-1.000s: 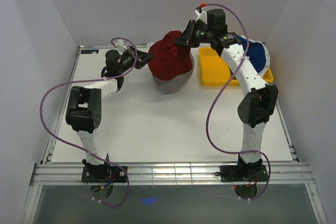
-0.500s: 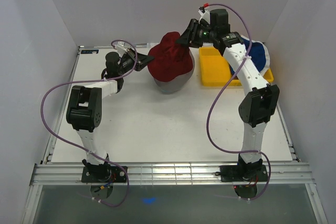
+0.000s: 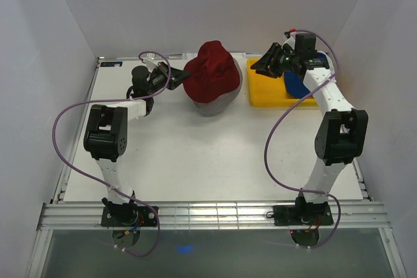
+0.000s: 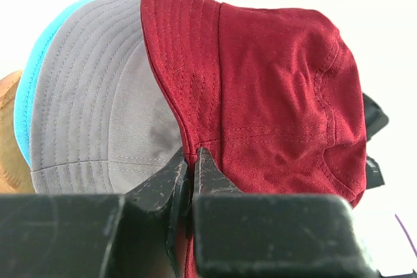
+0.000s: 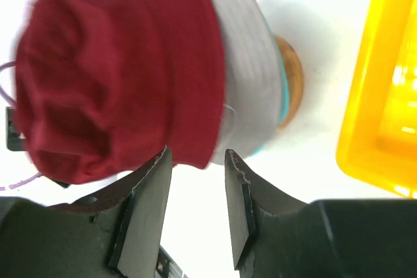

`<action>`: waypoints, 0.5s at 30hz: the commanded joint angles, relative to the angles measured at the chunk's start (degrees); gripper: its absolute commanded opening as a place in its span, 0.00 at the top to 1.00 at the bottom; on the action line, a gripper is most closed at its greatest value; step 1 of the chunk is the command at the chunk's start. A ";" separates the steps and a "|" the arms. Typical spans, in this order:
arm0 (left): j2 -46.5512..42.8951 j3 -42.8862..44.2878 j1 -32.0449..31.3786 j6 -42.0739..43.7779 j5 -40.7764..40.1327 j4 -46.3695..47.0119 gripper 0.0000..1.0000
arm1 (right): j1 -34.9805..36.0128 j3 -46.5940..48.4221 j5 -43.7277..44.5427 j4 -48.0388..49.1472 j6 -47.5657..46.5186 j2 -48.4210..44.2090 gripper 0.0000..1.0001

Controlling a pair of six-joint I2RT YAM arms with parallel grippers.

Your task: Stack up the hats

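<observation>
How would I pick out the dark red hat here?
Find the yellow tray at the far side of the table. Just left of it, the dark red hat is the topmost of a pile, sitting over a grey hat.

Room around the hat stack and the tray
The right gripper [image 5: 197, 155], jaws apart with nothing between them, has a strip of bare table [image 5: 306, 24] ahead before the dark red hat [image 5: 111, 76] and grey hat [image 5: 247, 63]; the yellow tray [image 5: 374, 96] wall stands just beside it. Ahead of the left gripper [image 4: 192, 161], pinched on the red brim, the stack blocks the way; behind this gripper lies bare table
</observation>
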 commanded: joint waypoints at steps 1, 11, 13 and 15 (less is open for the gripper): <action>-0.74 -0.76 0.54 1.11 0.28 -0.12 0.82 | 0.55 -3.97 -4.58 6.16 0.97 -1.91 0.56; -1.18 -0.32 0.54 1.72 0.02 -1.70 0.74 | 0.20 -13.55 -11.96 24.07 10.45 2.92 0.55; -1.18 -0.23 0.54 1.99 -0.07 -2.05 0.74 | 0.20 -13.91 -12.41 25.24 12.39 4.14 0.55; -1.09 -0.06 0.54 1.99 -0.07 -2.14 0.73 | 0.20 -13.74 -12.76 26.46 13.35 4.76 0.55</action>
